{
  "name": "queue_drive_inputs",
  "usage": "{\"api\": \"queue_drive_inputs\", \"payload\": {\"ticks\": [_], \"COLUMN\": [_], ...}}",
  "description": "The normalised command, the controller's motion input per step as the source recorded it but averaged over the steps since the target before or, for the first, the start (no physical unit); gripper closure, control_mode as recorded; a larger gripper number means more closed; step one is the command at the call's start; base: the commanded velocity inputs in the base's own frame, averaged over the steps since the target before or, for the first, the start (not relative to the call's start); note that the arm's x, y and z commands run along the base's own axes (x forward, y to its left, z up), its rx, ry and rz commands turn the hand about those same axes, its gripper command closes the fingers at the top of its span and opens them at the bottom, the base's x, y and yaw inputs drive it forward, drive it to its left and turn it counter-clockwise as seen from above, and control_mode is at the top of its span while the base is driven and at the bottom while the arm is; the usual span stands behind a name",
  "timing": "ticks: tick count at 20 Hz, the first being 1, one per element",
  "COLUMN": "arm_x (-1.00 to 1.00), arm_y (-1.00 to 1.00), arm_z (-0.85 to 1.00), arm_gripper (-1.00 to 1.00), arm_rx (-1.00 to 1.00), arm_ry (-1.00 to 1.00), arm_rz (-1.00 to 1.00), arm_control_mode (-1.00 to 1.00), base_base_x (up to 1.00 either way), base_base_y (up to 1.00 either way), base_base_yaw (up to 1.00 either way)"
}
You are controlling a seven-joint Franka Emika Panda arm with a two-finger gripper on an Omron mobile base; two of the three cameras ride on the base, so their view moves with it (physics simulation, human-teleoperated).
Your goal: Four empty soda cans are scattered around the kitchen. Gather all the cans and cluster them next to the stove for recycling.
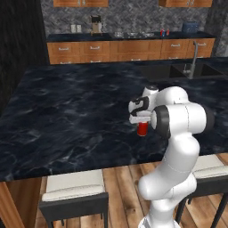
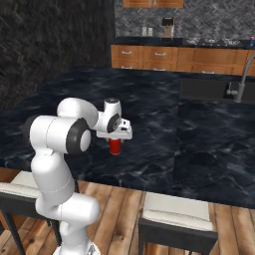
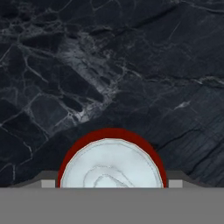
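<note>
Red soda can [image 1: 142,128] stands upright on the dark marble tabletop [image 1: 67,120] at frame centre, pincer [image 1: 141,121] straddling its top, grip state unclear; likely light, thin-walled, slick and dentable, so pinch gently across the mid-body.

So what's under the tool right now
A red soda can stands upright on the dark marble counter, directly beneath the tool. Its silvery top faces the hand camera; its base is hidden from above.

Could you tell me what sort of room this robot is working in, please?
A rendered kitchen, most likely: a dark marble island counter with a sink, wooden drawer cabinets along the far wall, and cushioned stools tucked beneath the island.
</note>
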Motion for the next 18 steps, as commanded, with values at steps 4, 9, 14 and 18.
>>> {"api": "queue_drive_inputs", "payload": {"ticks": [4,9,14,18], "arm_x": [0.0,-0.09,-0.37,-0.44], "arm_y": [0.0,0.0,-0.03,-0.03], "arm_z": [-0.08,0.14,0.38,0.4], "arm_gripper": [1.0,1.0,1.0,1.0], "arm_rx": [0.0,0.0,0.0,0.0], "arm_ry": [0.0,0.0,0.0,0.0], "arm_rz": [0.0,0.0,0.0,0.0], "arm_control_mode": [-1.0,-1.0,-1.0,-1.0], "base_base_x": [0.0,0.0,0.0,0.0], "base_base_y": [0.0,0.0,0.0,0.0], "base_base_yaw": [0.0,0.0,0.0,0.0]}}
